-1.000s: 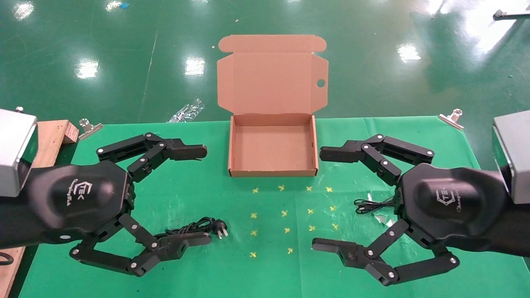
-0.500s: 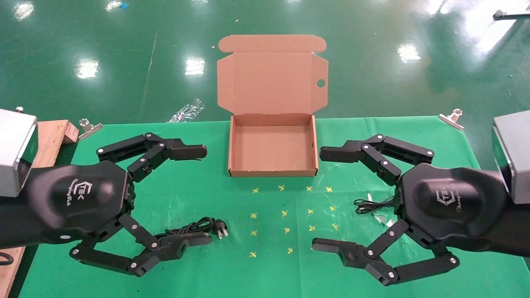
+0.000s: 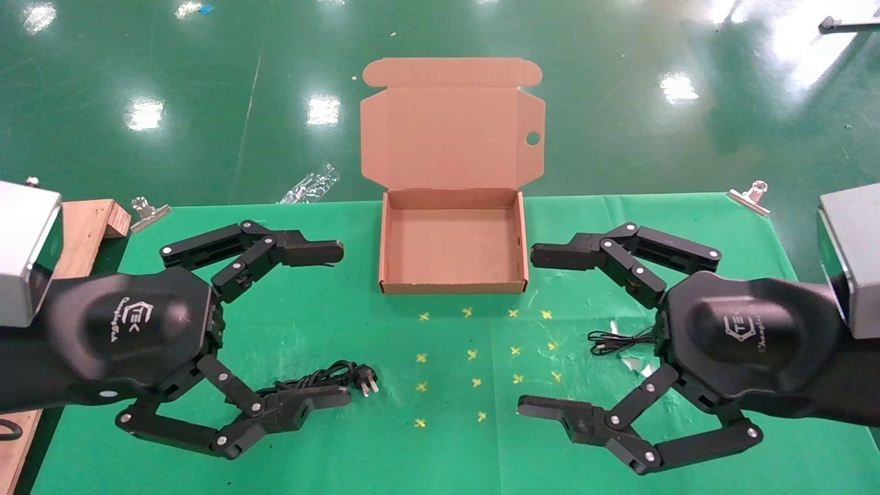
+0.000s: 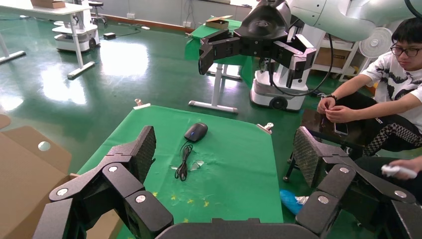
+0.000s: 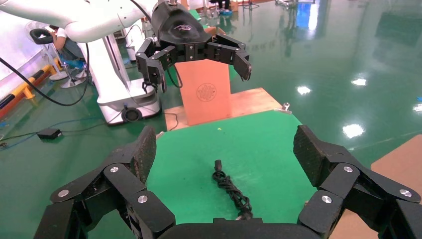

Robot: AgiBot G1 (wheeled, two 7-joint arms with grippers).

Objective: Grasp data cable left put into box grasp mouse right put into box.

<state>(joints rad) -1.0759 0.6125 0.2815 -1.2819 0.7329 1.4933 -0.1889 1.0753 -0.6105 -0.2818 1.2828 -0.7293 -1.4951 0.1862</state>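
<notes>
The brown box point(image 3: 452, 249) stands open at the table's far middle, its lid point(image 3: 450, 130) folded back. The data cable point(image 3: 323, 377) lies coiled on the green cloth near the front left, under my left gripper's nearer finger, plug toward the centre; the right wrist view shows the data cable point(image 5: 230, 189) whole. My left gripper point(image 3: 340, 323) hovers open and holds nothing. The mouse point(image 4: 196, 132) shows in the left wrist view, on the right side of the table; in the head view my right hand hides it and only its thin cord point(image 3: 619, 342) shows. My right gripper point(image 3: 531, 331) is open and holds nothing.
Metal clips point(image 3: 150, 212) point(image 3: 749, 196) pin the cloth at both far corners. A wooden board point(image 3: 82, 227) lies off the left edge. Yellow cross marks point(image 3: 481, 350) dot the cloth in front of the box. A seated person point(image 4: 393, 89) is beyond the table's right side.
</notes>
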